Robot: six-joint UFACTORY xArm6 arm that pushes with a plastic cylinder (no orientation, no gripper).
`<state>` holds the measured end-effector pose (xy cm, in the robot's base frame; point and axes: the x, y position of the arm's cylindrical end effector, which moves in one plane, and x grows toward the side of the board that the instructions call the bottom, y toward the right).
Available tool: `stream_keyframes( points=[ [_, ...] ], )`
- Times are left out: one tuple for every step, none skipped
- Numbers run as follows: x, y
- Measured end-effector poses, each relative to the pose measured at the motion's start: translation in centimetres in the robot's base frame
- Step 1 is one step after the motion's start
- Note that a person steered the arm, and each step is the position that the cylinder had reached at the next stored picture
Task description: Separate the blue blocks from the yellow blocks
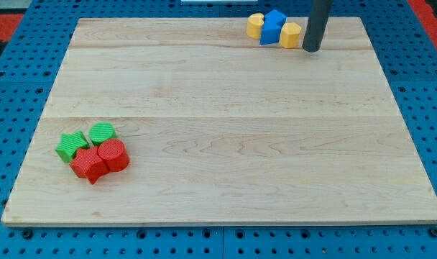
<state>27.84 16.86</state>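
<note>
My tip [312, 49] is seen at the view's top, just right of a yellow hexagonal block [291, 34]; no claw is fitted. Blue blocks [273, 26] are wedged between it and a second yellow block [256, 26] on the wooden board [226, 129].

Blue blocks [273, 26] clustered at board's top edge, flanked by yellow block [256, 25] on view's left, yellow hexagonal block [291, 34] on view's right, all touching.
</note>
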Motion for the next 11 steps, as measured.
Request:
stream_keyframes(
  points=[
    [0.0,0.4],
    [0.0,2.2],
    [-0.5,3.2],
    [-1.6,6.1],
    [-3.6,7.1],
    [-3.6,1.9],
    [-3.4,-4.1],
    [-0.7,-5.0],
    [1.2,-5.4],
    [2.4,-1.8],
    [-1.9,3.5]
  ],
)
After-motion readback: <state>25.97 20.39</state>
